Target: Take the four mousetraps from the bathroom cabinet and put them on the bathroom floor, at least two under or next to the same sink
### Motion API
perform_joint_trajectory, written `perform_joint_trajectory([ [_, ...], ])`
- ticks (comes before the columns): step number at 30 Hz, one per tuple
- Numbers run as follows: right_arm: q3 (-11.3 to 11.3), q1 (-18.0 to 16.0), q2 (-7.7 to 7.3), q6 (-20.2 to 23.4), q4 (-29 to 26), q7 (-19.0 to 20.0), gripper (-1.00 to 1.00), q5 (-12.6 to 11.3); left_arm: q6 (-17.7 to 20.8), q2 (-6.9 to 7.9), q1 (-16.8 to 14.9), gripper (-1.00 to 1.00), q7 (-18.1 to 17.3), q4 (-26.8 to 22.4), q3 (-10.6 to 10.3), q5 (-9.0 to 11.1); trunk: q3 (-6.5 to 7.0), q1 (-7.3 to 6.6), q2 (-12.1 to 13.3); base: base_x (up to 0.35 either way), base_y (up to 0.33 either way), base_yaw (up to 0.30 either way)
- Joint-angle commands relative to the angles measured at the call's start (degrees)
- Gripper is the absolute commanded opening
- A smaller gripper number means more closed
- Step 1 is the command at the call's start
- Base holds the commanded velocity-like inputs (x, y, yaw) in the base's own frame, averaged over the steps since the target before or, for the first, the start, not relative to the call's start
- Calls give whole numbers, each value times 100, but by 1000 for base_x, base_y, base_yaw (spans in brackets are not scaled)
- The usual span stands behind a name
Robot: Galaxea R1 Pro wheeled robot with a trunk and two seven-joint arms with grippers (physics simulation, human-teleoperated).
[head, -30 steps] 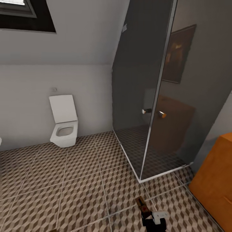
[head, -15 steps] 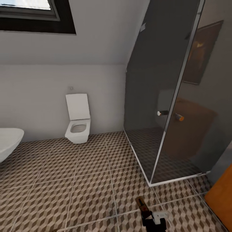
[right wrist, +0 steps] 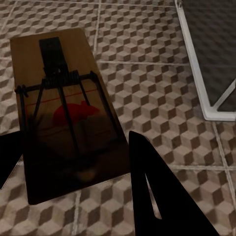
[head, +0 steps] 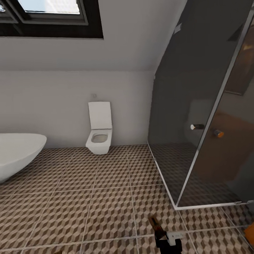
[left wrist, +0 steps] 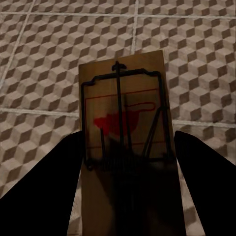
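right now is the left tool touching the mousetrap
Touching. In the left wrist view the left tool has a dark finger along each long edge of the mousetrap, no gap, above the bathroom floor.

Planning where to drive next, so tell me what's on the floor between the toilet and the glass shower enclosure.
In the head view, only bare cube-patterned bathroom floor lies between the toilet and the shower enclosure; nothing stands there.

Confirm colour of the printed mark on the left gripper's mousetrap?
Red, on the brown wooden mousetrap; clearest in the left wrist view.

Toilet point(head: 99, 132) against back wall; bathtub point(head: 16, 155) left, shower enclosure point(head: 204, 106) right.
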Motion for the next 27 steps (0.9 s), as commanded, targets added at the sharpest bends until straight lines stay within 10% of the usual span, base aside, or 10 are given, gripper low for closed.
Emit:
perform_joint_trajectory([
  [1,-16,-2,1,-17,2,17,-100,21,-19,-4,-10,-100,-63,22,-23,64,-5,0,-3,0,0,258],
  [27,-16,-2,8,-13,2,17,-100,21,-19,-4,-10,-100,-63,22,-23,64,-5,0,-3,0,0,258],
])
